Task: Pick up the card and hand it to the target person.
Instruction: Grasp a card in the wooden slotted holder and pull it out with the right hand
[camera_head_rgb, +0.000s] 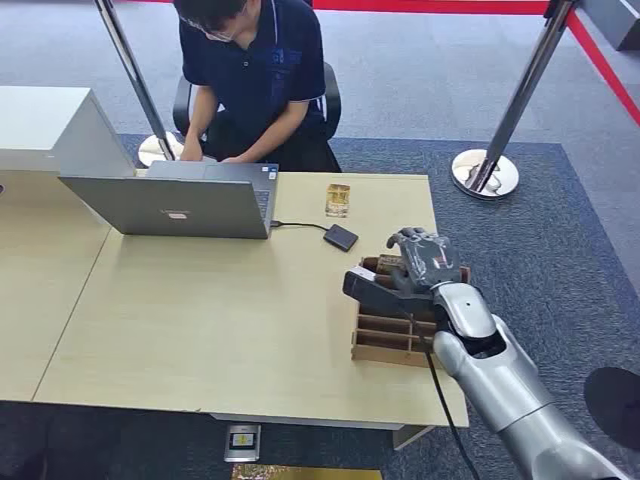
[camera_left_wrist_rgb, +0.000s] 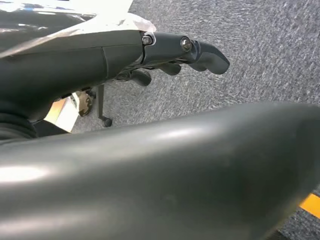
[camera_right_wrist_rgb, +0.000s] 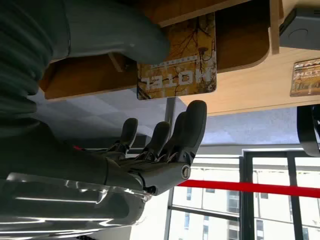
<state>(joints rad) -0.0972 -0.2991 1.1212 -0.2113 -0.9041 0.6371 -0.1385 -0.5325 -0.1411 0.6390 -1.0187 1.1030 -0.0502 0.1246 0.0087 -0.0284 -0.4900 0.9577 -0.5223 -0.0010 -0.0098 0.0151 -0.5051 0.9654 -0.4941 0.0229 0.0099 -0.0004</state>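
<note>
Your right hand (camera_head_rgb: 423, 262) is hovering over one wooden rack (camera_head_rgb: 392, 330), fingers spread, thumb seemingly touching one card (camera_right_wrist_rgb: 177, 59). Your left hand (camera_left_wrist_rgb: 158, 55) is hanging slack, gripping nothing.

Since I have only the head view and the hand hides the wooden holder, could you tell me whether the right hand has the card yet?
Observer: Not yet. In the right wrist view the card stands in the wooden holder. The right hand has its fingers apart beside the card, not closed on it.
Operator: Thank you. Where is the thumb?
Observer: The thumb lies on the card's other side, near one corner. I cannot tell if it touches.
Operator: And the left hand?
Observer: The left hand hangs over grey carpet, holding nothing.
</note>
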